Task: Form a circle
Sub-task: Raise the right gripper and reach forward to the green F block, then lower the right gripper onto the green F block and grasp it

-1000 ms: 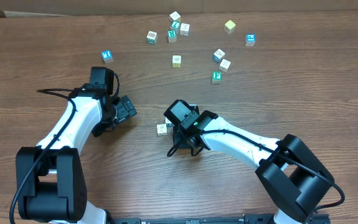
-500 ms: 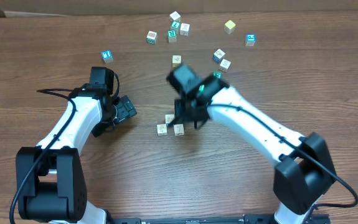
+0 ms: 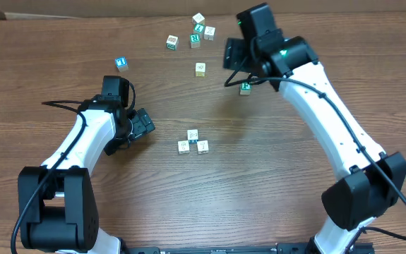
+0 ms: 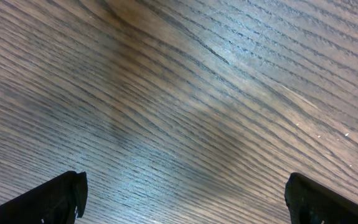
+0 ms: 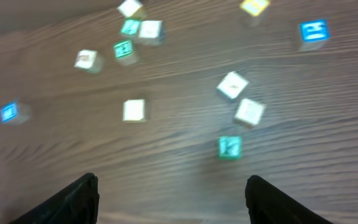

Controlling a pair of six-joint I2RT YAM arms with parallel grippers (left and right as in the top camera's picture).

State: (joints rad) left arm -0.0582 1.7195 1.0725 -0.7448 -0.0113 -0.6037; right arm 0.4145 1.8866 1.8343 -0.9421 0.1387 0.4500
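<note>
Two white-and-black robot arms are pictured over a brown wood-grain surface. The right arm is stretched far across it, elbow high. Its right claw is spread wide and empty, held above a scatter of loose cubes. Seen below it are a green-faced wooden cube, a plain cream cube and a blue-faced cube, though the wrist view is blurred. The left arm is bent at the near left, and the left claw is held low to the bare boards. In its wrist view the fingers are set as wide apart as the frame, with nothing gripped. The tight cluster of tiny cream wooden alphabet cubes lies mid-surface, just right of the left claw and well apart from the right one. Another blue-faced cube sits alone at the far left.
</note>
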